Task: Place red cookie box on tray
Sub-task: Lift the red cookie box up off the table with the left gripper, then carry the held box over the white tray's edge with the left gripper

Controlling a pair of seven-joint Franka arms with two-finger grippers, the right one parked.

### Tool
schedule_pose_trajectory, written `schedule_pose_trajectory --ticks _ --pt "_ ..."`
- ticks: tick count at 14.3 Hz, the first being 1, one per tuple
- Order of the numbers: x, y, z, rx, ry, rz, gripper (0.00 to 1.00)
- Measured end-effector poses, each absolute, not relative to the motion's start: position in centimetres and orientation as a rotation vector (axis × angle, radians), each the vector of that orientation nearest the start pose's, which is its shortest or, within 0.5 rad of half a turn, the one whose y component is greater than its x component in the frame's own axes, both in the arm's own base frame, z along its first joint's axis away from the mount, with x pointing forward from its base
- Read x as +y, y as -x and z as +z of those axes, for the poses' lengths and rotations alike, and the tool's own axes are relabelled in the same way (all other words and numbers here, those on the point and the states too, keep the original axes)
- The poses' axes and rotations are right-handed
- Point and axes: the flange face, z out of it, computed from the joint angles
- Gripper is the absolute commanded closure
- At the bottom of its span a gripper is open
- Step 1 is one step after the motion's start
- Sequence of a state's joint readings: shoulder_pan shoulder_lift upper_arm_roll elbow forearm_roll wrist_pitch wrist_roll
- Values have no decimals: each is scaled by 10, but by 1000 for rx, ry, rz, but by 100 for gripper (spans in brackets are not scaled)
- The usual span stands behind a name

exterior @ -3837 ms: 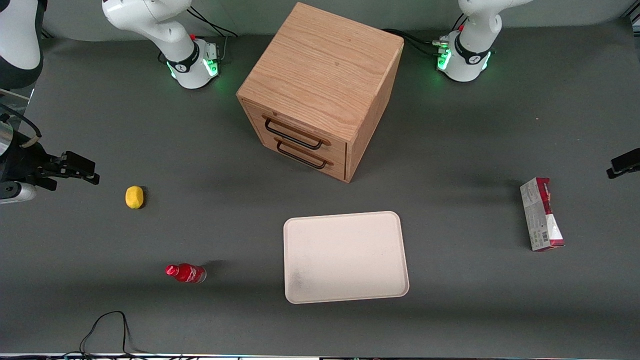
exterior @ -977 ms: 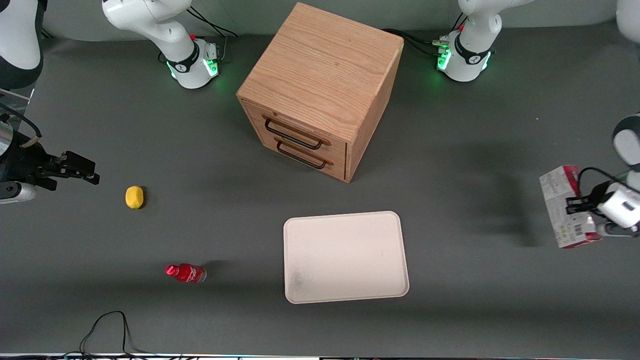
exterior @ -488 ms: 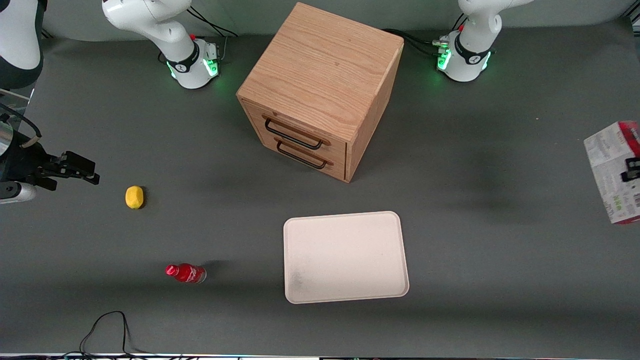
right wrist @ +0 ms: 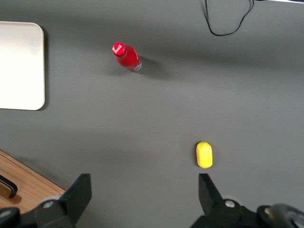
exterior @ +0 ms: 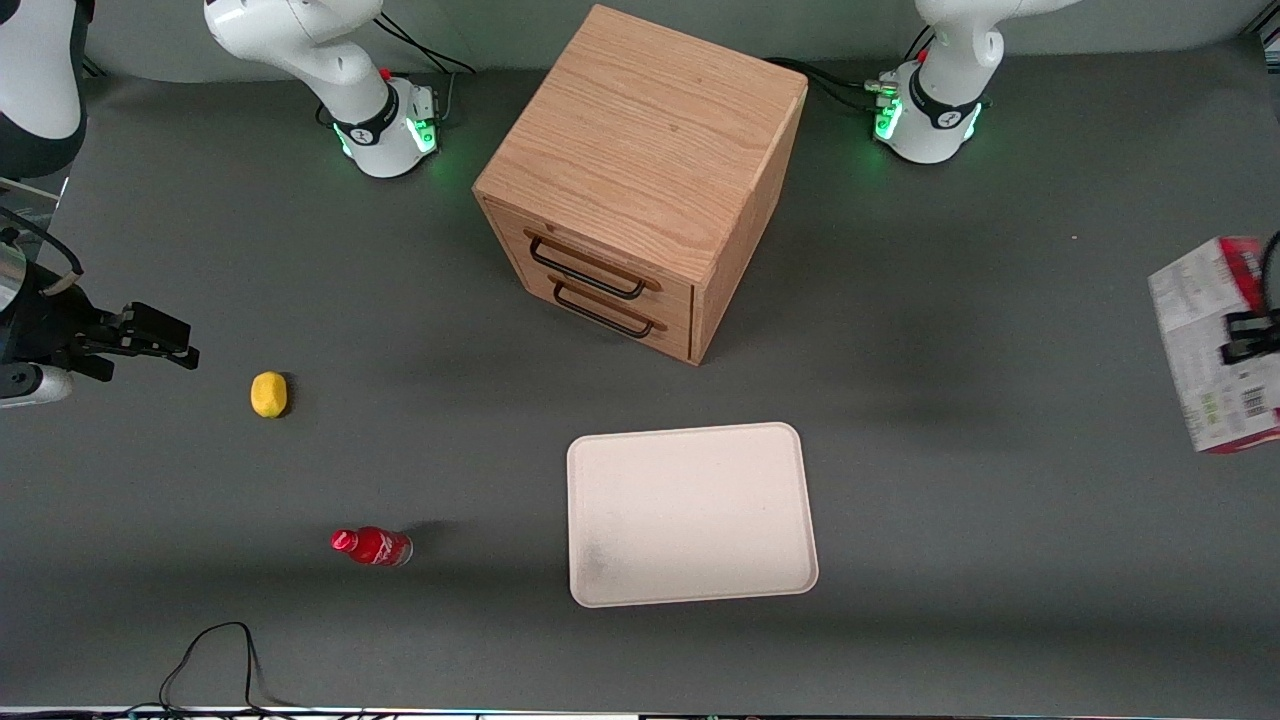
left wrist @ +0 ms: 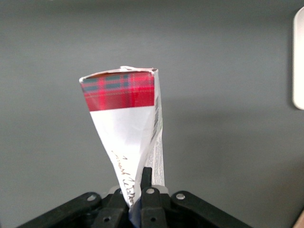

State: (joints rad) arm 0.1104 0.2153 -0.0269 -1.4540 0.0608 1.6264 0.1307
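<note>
The gripper point(left wrist: 137, 197) is clamped shut on the box point(exterior: 1205, 345), holding it in the air toward the working arm's end of the table, well apart from the tray point(exterior: 690, 512). This looks like the carry step. Next the box must travel over the tray and come down. The tray holds nothing; the cabinet point(exterior: 645, 175) drawers are closed.

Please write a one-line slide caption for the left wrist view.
The claw grips the red cookie box above the grey table, the tray just in view.
</note>
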Motion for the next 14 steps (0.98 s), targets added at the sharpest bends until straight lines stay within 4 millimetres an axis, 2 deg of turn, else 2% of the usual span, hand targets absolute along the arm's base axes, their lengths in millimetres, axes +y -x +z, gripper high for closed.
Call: schedule_pose_trajectory --ticks 4,8,11,14 --pt "-54 -643 544 7 3084 58 100" --pt "-170 -658 531 40 3087 11 100" --pt "-238 -665 517 45 3095 -25 100" --pt "-295 -668 496 4 3103 -42 100"
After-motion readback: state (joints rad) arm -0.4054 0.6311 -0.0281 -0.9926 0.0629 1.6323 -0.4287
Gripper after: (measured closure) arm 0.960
